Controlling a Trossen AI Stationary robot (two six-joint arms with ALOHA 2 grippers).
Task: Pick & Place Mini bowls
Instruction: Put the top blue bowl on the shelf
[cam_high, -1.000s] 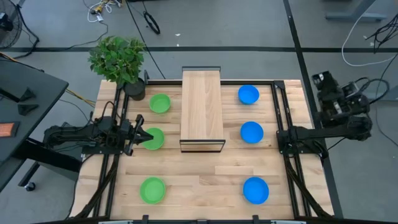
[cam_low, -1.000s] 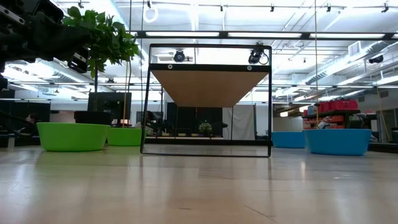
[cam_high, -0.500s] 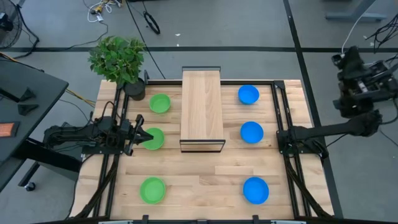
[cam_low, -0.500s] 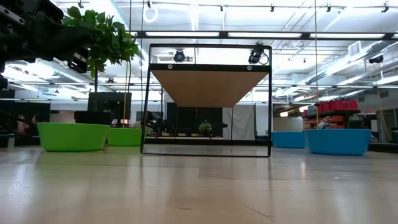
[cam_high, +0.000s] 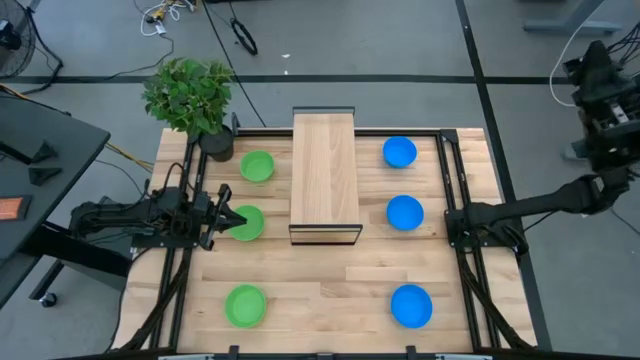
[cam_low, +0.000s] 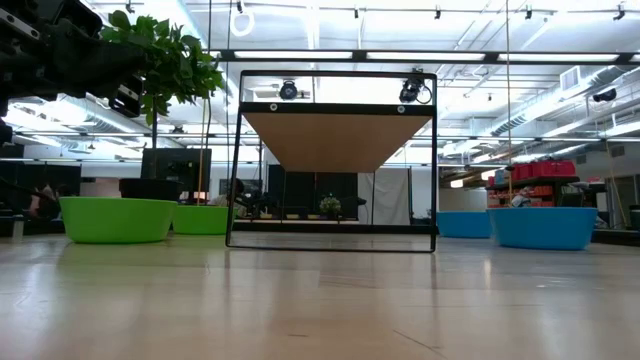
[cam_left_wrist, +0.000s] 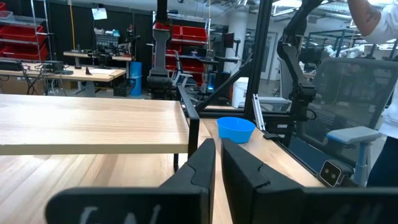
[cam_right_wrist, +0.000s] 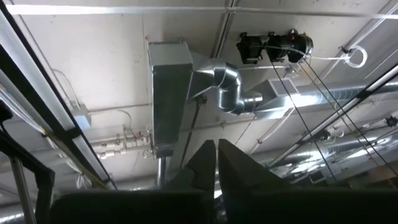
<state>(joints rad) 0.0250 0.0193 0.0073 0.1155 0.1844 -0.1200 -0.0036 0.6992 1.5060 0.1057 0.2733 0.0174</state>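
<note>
Three green mini bowls (cam_high: 257, 166) (cam_high: 249, 225) (cam_high: 245, 305) sit base-down in a column on the table's left half. Three blue ones (cam_high: 399, 152) (cam_high: 404, 212) (cam_high: 411, 306) sit the same way on the right half. My left gripper (cam_high: 241, 220) points level toward the table's right, above the middle green bowl and clear of it, fingers shut (cam_left_wrist: 217, 155). Its wrist view shows a blue bowl (cam_left_wrist: 236, 129) across the table. My right gripper (cam_high: 592, 72) is raised high beyond the table's right edge, shut and empty, aimed at the ceiling (cam_right_wrist: 216, 155).
A wooden-topped stand on a black frame (cam_high: 325, 178) spans the table's middle between the two bowl columns. A potted leafy plant (cam_high: 190, 95) stands at the far left corner. Black frame rails (cam_high: 455, 180) run along both sides.
My right arm has risen high and swung out past the table's right edge, its gripper tipping up toward the ceiling. The bowls have stayed where they were.
</note>
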